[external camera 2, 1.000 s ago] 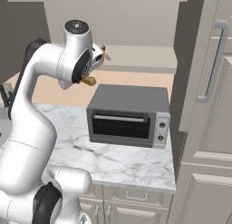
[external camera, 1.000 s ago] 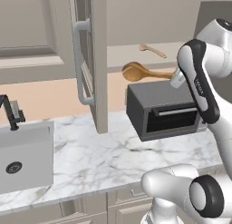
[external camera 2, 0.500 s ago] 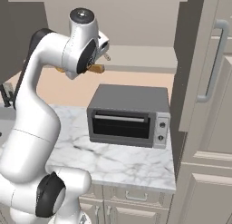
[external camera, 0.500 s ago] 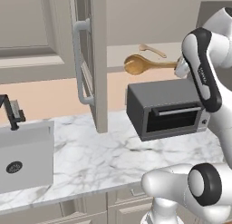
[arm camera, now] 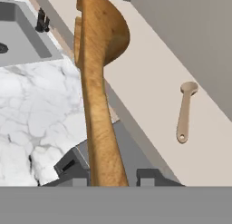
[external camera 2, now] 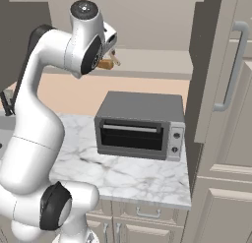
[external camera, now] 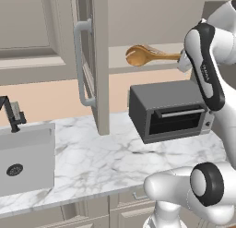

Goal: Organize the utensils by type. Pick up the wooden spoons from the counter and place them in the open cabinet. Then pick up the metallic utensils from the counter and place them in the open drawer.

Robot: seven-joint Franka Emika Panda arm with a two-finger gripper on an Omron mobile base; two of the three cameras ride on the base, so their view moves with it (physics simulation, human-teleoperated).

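The big wooden spoon (external camera: 143, 55) is a warm orange-brown, with a round, deep bowl and a thick handle that widens toward the end. In the left base view its bowl hangs over the front edge of the open cabinet's shelf (external camera: 152, 65), with the handle running level to the right into the robot's hand. The hand view looks straight up the handle (arm camera: 102, 123), which rises between the two dark fingertips to the bowl at the top. The gripper (arm camera: 107, 175) is closed partway on the handle's end, one fingertip (arm camera: 72, 166) on either side of the wood.

A smaller, paler tan spoon (arm camera: 185, 111) lies flat on the shelf farther back, bowl away from the gripper and a small hole at its handle's end, well apart from the big spoon. In the left base view a bit of it peeks out behind the large bowl.

The arm reaches high from its base, bends at the elbow and brings the hand in at shelf height, above the dark grey toaster oven (external camera: 169, 111) that sits on the white marble counter (external camera: 92, 158). From the right, the white wrist hides most of the hand, with a bit of brown wood (external camera 2: 106, 64) showing beside it. The cabinet door (external camera: 92, 61) stands open to the left of the shelf, and a sink (external camera: 25, 158) is set into the counter farther left.
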